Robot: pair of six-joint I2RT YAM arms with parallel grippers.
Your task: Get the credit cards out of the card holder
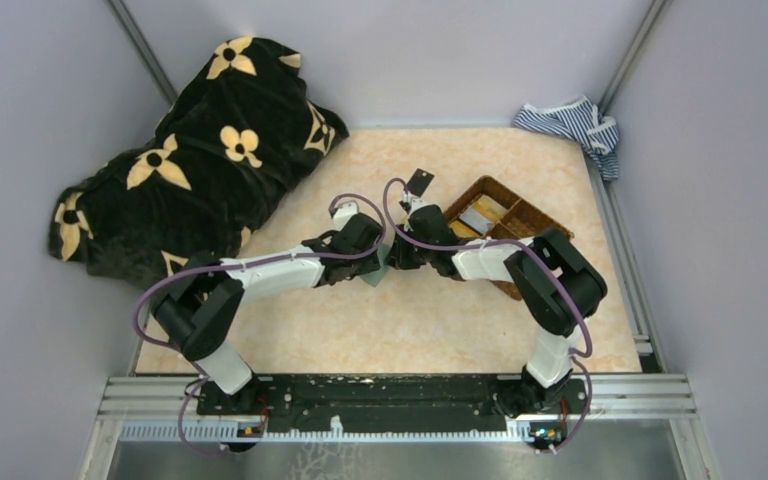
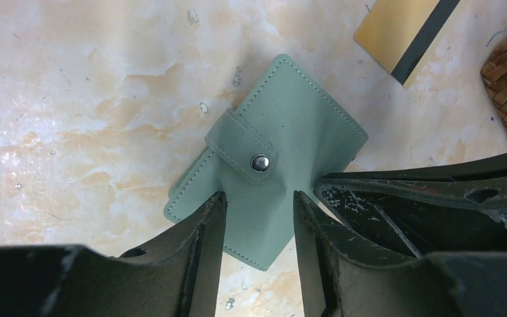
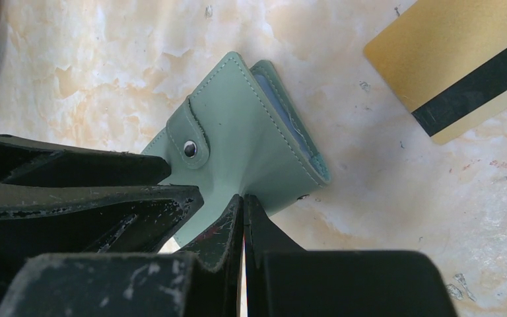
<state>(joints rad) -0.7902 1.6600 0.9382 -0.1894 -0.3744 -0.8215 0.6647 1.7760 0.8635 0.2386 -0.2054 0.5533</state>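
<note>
Black with cream flower shapes, a crumpled blanket (image 1: 190,150) is lying at the far left of the marbled beige counter (image 1: 410,330). Beside it the left arm is extending toward the middle. The left hand (image 2: 256,214) is standing spread, with both fingertips (image 2: 211,214) pressing down on the card holder (image 2: 290,125), one on each side of the snap button (image 2: 259,162).

The card holder (sage green, with stitched edges) is lying flat near the middle of the counter, folded shut, and the snap is fastening its strap. The leather is wrinkling a little under the tips. In the right wrist view a pale strip (image 3: 282,109) is showing between the two covers; I cannot tell if it is a card.

The right hand (image 3: 243,201) is pointing in from the other side with its fingers shut on the edge of the card holder.

Further right a gold card (image 3: 449,66) with a dark stripe is lying near the card holder, not touching it. A black card (image 1: 420,182) is lying behind the hands. A brown woven basket (image 1: 535,215) is standing at the right, and a striped cloth (image 1: 572,125) is lying in the far right corner.
</note>
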